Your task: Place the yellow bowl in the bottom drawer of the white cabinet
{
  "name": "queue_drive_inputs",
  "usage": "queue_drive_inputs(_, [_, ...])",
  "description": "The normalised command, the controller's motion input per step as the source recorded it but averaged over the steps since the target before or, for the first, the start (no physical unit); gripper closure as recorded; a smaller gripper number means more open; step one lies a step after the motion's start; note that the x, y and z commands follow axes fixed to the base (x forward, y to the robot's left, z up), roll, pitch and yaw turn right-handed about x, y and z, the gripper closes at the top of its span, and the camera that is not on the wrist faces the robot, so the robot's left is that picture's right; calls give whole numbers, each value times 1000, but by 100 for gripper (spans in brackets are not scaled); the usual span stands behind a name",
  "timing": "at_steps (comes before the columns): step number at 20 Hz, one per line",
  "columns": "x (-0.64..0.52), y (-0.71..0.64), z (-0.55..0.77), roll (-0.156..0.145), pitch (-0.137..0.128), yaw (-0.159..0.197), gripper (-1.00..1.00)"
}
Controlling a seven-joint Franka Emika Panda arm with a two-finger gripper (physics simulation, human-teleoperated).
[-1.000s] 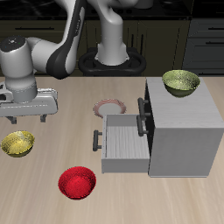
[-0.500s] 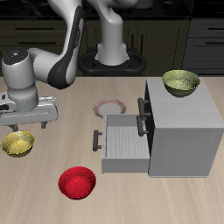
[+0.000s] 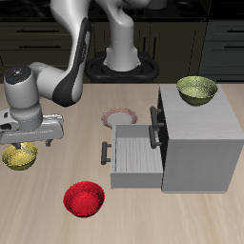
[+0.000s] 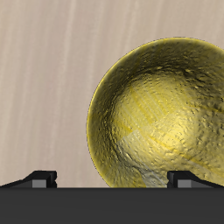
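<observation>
From the front of the table, the whole scene is on show: the white cabinet (image 3: 198,143) stands on the wooden table (image 3: 57,224) with its bottom drawer (image 3: 133,154) pulled out and open to the air, a larger olive-yellow bowl (image 3: 196,91) sits on the cabinet's flat top, a red bowl (image 3: 83,199) rests near the table's front edge, and a pink-rimmed plate lies farther back, beside the drawer. None of that reaches the wrist camera, which shows only wood grain and the yellow bowl (image 4: 166,114) at close range — its speckled, pebbled inside and glossy rim filling most of the view, detail the room-wide shot cannot resolve.

The yellow bowl (image 3: 19,157) sits upright on the table, well apart from the cabinet and on the far side of the red bowl from it. The gripper (image 3: 29,141) hangs directly over it, the arm's grey wrist block just above the rim and partly hiding the bowl's back edge from the front camera.

In the wrist view the two fingertips (image 4: 39,178) show as dark tabs set wide apart — the pincer is spread. One tip lies outside the bowl's rim over bare table, the other over the bowl's inside. Nothing is pinched between them, and whether either tip touches the bowl cannot be told.
</observation>
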Motion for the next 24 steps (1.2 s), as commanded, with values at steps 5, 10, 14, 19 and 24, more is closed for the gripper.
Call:
queue_drive_inputs(5, [-22, -9, -59, -1, 13, -2, -100])
queue_drive_inputs(10, [-44, 20, -177, 6, 58, -52, -100])
queue_drive_inputs(14, [1, 100, -75, 35, 25, -81, -100])
queue_drive_inputs(19, [1, 118, -32, 32, -6, 16, 100])
queue_drive_inputs(24, [18, 0, 74, 10, 1, -26, 100])
